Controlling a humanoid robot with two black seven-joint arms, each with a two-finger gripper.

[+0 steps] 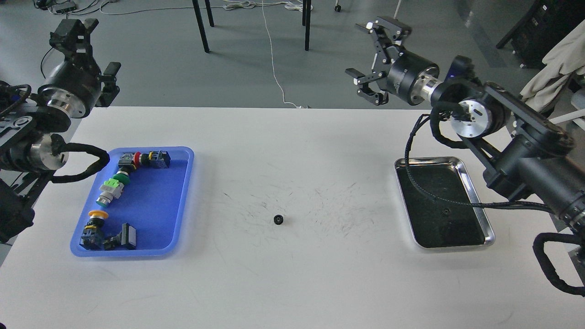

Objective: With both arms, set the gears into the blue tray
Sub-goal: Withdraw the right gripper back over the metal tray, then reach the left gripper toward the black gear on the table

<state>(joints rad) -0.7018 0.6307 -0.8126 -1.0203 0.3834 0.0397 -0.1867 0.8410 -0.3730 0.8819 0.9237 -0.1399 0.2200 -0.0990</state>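
One tiny black gear [278, 220] lies alone on the white table [292, 278], about midway between the two trays. A second small gear [445, 211] sits on the dark floor of the steel tray [491, 235]. At the left, the blue tray [151, 201] holds several coloured push-button switches [112, 188] and no gear that I can make out. My right gripper [361, 55] is raised high beyond the table's far edge, open and empty. My left gripper [73, 29] is up at the far left, behind the blue tray, open and empty.
The right arm's forearm and a black cable [438, 196] hang over the steel tray's right side. The left arm's cable loop [87, 164] sits just beside the blue tray's left rim. Chair legs and floor cables lie beyond the table.
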